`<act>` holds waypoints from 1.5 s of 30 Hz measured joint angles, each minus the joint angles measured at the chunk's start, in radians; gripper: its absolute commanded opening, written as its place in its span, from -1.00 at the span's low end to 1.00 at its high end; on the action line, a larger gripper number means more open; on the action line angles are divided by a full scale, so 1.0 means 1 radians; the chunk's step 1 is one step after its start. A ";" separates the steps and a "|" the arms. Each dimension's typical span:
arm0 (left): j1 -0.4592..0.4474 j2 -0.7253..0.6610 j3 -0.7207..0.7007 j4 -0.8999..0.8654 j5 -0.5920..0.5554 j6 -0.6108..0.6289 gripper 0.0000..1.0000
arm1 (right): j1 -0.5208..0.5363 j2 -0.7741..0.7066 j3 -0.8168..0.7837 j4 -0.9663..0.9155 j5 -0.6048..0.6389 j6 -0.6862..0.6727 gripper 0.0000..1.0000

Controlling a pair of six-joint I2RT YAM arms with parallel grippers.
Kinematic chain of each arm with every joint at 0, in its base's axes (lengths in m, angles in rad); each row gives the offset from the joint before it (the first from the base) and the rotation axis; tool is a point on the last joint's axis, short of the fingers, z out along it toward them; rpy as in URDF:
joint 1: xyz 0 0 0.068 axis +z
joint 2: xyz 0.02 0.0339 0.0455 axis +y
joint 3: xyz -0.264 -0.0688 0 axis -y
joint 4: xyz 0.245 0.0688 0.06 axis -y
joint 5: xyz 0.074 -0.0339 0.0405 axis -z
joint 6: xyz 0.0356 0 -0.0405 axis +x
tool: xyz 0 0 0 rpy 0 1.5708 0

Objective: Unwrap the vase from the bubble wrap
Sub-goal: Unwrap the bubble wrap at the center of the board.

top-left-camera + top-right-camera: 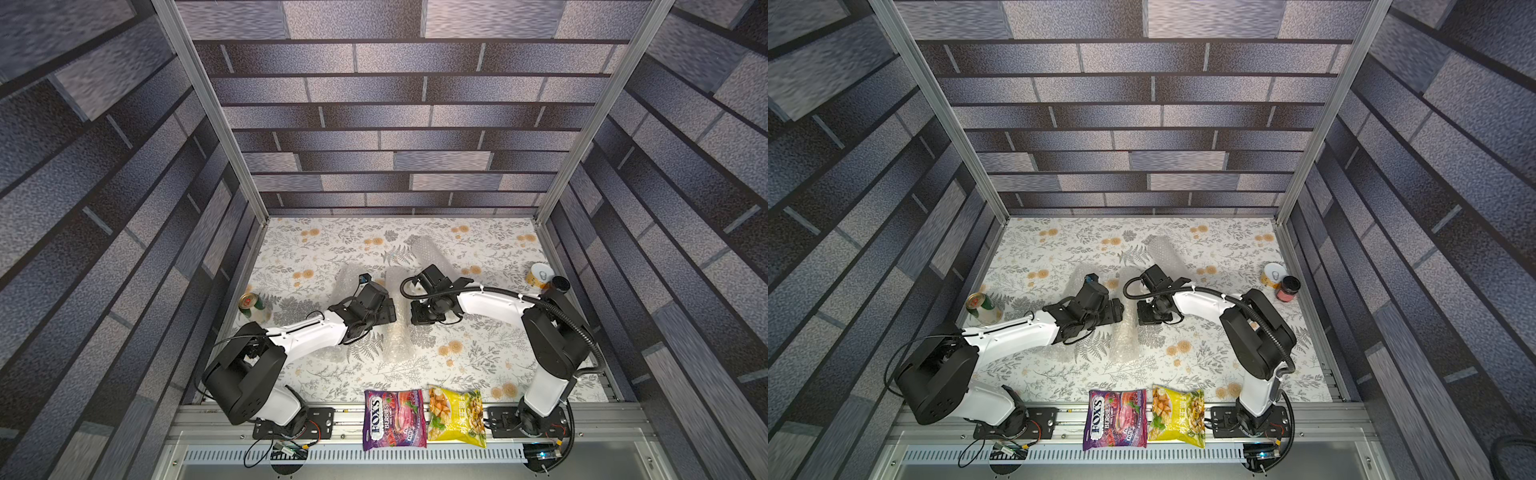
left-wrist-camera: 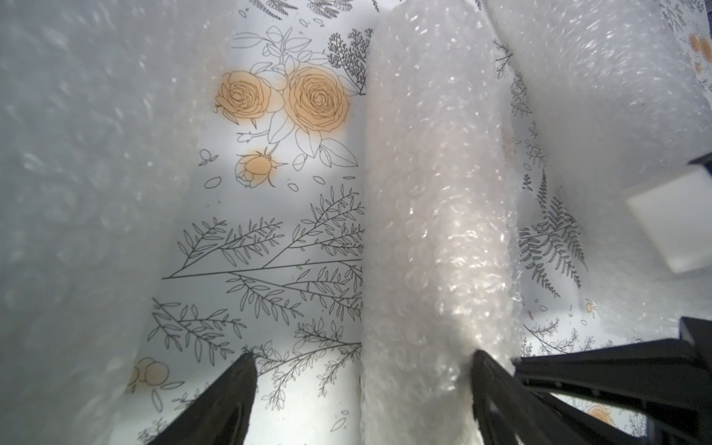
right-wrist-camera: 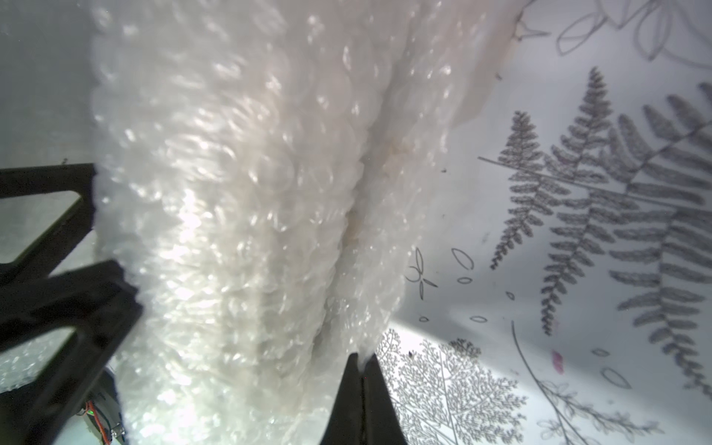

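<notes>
One floral tabletop (image 1: 316, 249) carries the bubble wrap (image 1: 398, 340), a long whitish roll lying at its middle. The left pincer (image 2: 362, 354), spread wide, straddles the roll, touching it on one side; the right pincer (image 3: 361, 358), pressed together, pinches a fold along the wrap's edge.

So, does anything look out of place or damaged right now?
Only the purple candy bag and yellow snack bag: both lie across the front rail, mostly off the table. Nothing looks spilled or damaged.
</notes>
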 measured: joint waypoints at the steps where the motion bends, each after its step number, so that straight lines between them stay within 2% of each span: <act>1: 0.002 0.000 -0.003 0.006 0.002 0.000 0.74 | 0.000 0.000 0.000 0.000 0.003 0.000 -1.00; 19: 0.023 0.007 -0.021 0.054 0.029 -0.008 0.74 | -0.001 -0.002 -0.001 0.000 0.037 -0.016 -1.00; 27: 0.038 0.021 -0.022 0.056 0.007 -0.011 0.74 | -0.013 -0.011 -0.055 0.009 0.060 -0.023 -1.00; 39: 0.026 0.053 -0.026 -0.061 -0.054 0.009 0.75 | -0.017 -0.058 -0.074 -0.015 0.056 -0.024 -1.00; 45: 0.005 -0.012 -0.019 -0.185 -0.077 0.017 0.76 | -0.017 -0.070 -0.074 -0.016 0.056 -0.031 -1.00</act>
